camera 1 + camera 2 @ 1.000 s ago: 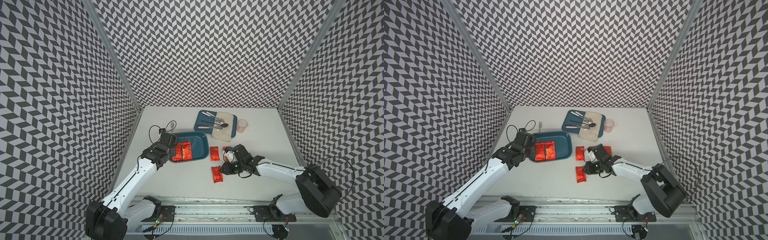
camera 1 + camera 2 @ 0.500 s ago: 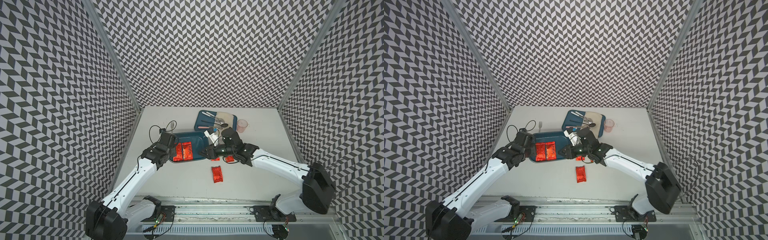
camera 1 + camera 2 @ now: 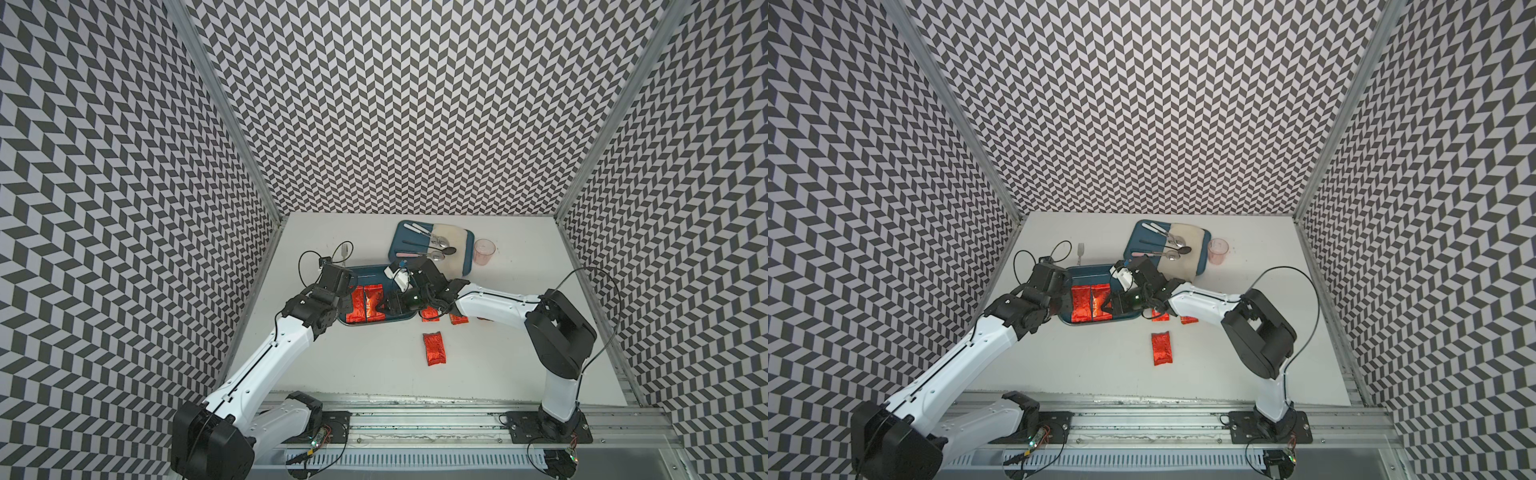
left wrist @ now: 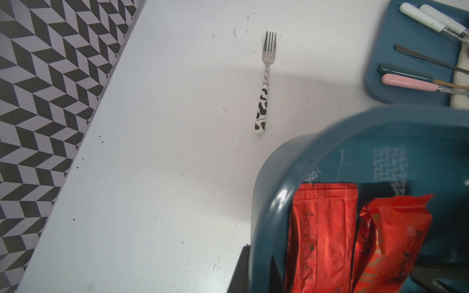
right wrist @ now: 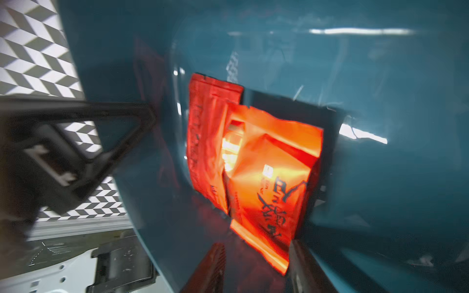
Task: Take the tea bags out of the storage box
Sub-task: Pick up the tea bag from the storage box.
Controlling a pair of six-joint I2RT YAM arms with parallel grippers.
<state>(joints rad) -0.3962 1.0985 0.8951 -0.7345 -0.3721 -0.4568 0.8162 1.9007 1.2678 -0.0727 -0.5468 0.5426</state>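
Top-down view of a white tabletop (image 3: 374,374) with two robot arms meeting at a deep dark-teal storage box (image 3: 399,322).

Progress: four red foil tea bags already lie on the tabletop outside the box. One is alone toward the front (image 3: 434,348), and three are to the right of the box (image 3: 430,316) (image 3: 458,319), partly hidden under my right arm. Two more are in the box: one lies flat against the left wall (image 3: 358,306), and the other is crumpled and leans on it (image 3: 374,305). I can see six in all. By my judgement I am about halfway through.

My left pincer (image 3: 348,296) is closed at the box's left rim and seems to pinch the wall to steady it. My right pincer (image 3: 384,306) is down inside the box. In the right wrist view its fingers (image 5: 303,266) stand partly apart, and the near corner of the crumpled bag sits between them, not yet gripped.

Compared with a second ago: my right pincer was then out over the tabletop beside the removed bags. It has since swung into the box and spread wider. My left arm, the box and the four bags outside have not moved.
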